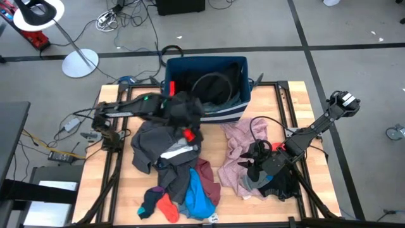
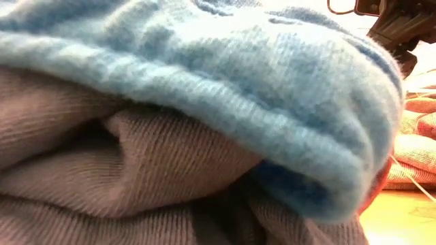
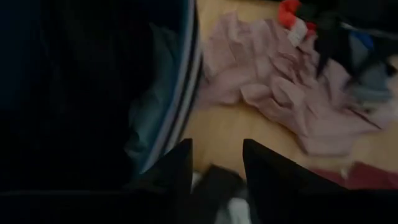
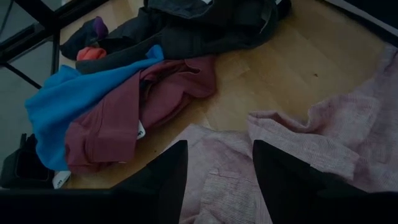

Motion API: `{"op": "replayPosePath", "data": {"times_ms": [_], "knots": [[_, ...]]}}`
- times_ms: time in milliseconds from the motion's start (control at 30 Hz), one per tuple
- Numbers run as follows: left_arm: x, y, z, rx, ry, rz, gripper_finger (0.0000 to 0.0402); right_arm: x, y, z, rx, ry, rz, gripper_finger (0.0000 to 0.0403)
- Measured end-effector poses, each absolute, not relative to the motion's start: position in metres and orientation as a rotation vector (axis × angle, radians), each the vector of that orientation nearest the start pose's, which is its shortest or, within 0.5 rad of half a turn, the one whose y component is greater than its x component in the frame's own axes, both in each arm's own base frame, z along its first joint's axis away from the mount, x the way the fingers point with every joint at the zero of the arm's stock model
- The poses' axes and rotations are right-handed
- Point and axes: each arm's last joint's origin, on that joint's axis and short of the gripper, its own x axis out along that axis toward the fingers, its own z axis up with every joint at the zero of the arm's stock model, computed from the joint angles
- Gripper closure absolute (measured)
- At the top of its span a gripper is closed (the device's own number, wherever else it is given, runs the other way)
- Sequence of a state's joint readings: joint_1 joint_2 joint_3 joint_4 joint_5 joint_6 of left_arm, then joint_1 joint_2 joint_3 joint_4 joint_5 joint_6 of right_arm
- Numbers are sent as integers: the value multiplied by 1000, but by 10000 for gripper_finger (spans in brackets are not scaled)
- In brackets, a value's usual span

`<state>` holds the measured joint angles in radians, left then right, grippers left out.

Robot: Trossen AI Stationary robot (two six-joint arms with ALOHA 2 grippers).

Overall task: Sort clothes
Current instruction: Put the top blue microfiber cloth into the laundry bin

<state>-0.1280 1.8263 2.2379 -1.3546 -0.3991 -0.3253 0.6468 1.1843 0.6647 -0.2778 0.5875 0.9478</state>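
Mid-sort at the desk [image 1: 297,95]: the left gripper [image 1: 183,113] hangs at the near rim of the blue bin [image 1: 243,69], at about 12 o'clock on the desk, its fingers [image 3: 177,165] parted and nothing visibly between them. By the look of it, a drop into the bin is being finished, with dark garments [image 1: 212,85] already inside. The right gripper [image 1: 256,158] hovers, released, over the pale pink garment [image 1: 237,149] at 4 o'clock, its fingers [image 4: 171,168] spread well above the cloth.

The rest of the clothes lie in a heap from the desk's centre toward 7 o'clock: dark grey pieces [image 1: 152,142], a maroon garment [image 4: 121,118], a bright blue one [image 4: 62,99] and an orange-red sock-sized piece [image 1: 168,208]. The next move likely calls for the left gripper to descend and pinch a piece from the heap.

The table-level camera is smothered by blue and brownish knit, showing almost nothing else. What lies deep in the bin is too dark to sort out.
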Motion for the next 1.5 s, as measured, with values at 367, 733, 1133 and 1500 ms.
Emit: {"op": "replayPosePath", "data": {"times_ms": [367,733,1133,1500], "knots": [[304,-95,431,-58,934,452,254,191,125,213,462,602,-239,220],[303,-151,419,-41,923,302,254,192,125,215,478,587,-232,220],[339,-196,371,115,982,181,254,194,127,216,499,580,-206,220],[372,-211,292,67,1112,-36,255,195,129,218,521,586,-173,220]]}}
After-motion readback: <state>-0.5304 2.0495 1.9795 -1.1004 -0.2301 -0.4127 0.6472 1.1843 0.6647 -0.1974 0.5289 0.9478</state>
